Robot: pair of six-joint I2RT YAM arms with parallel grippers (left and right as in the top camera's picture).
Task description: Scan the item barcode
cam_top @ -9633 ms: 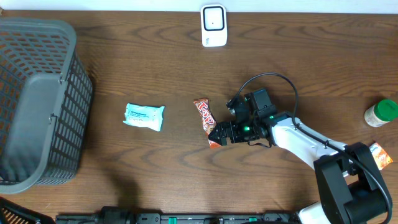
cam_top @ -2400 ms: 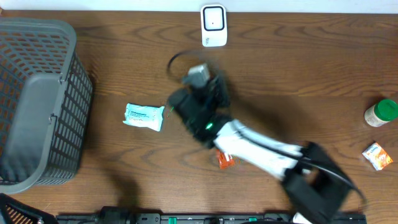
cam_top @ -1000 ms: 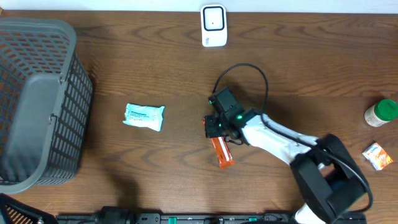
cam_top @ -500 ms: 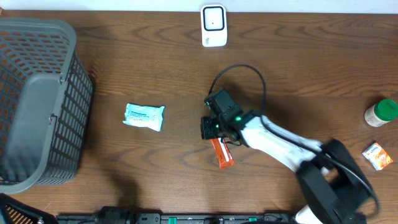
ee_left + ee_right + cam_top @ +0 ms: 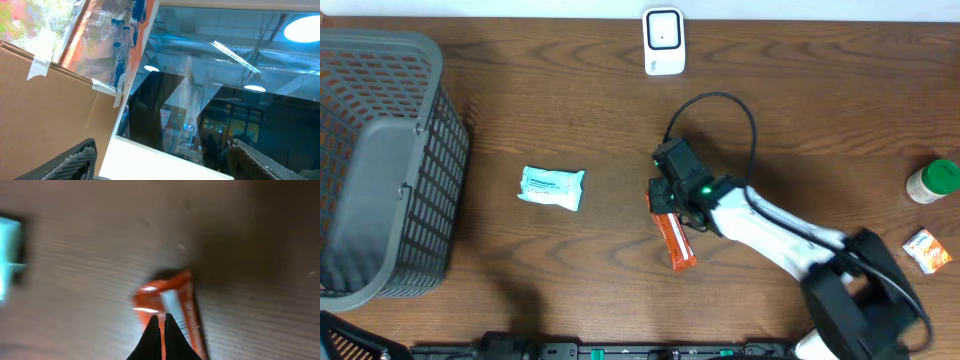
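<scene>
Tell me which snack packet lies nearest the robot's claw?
The long orange bar, at the right gripper; the pale blue packet and small orange packet lie well apart.

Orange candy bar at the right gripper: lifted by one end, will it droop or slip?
The orange candy bar lies flat and straight, so it likely lifts stiffly rather than drooping. Its wrapper glints in the right wrist view, probably slick; a pinch by the right gripper could slide off.

Right claw [image 5: 660, 200] hides the upper end of the orange wrapper [image 5: 677, 245]; its print is blurred.
</scene>
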